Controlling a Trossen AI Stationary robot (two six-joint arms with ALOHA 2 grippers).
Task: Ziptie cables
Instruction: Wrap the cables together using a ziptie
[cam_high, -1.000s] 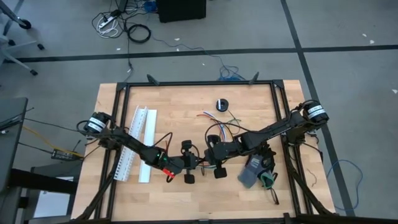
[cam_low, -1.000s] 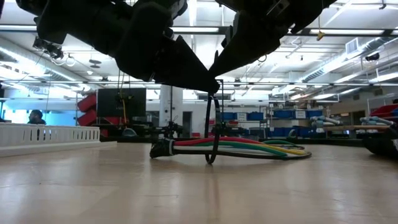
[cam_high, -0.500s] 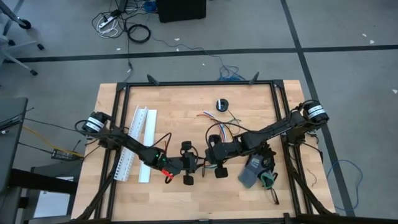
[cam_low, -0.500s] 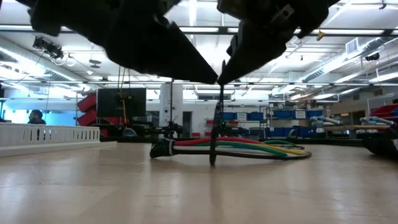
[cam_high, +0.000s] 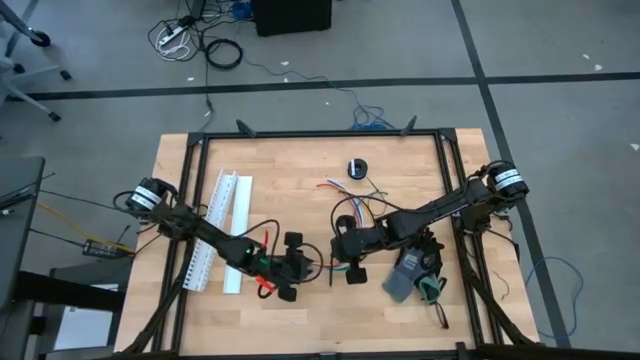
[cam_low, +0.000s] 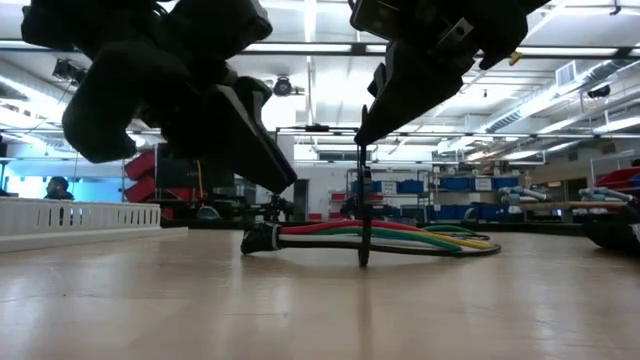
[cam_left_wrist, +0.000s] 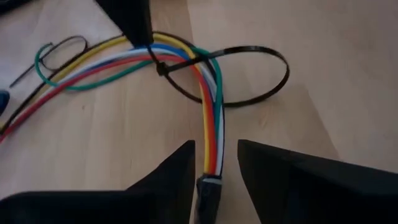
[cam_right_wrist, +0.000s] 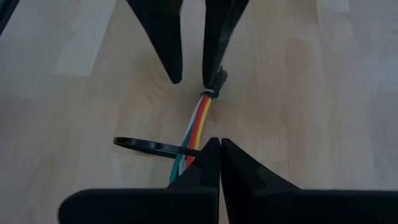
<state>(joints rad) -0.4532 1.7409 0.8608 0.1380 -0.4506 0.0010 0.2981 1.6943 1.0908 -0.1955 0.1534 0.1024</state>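
Right gripper pinches the ziptie tail, fingers pressed together.
Left gripper, fingers spread, straddles the cables at frame centre; the ziptie loops loosely around them.

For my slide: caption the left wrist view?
Open left gripper straddling coloured wire bundle, loosely looped by thin black ziptie.

The cables are lying on the desk. The right end effector is pinching a ziptie upright; the left end effector is hanging beside it.
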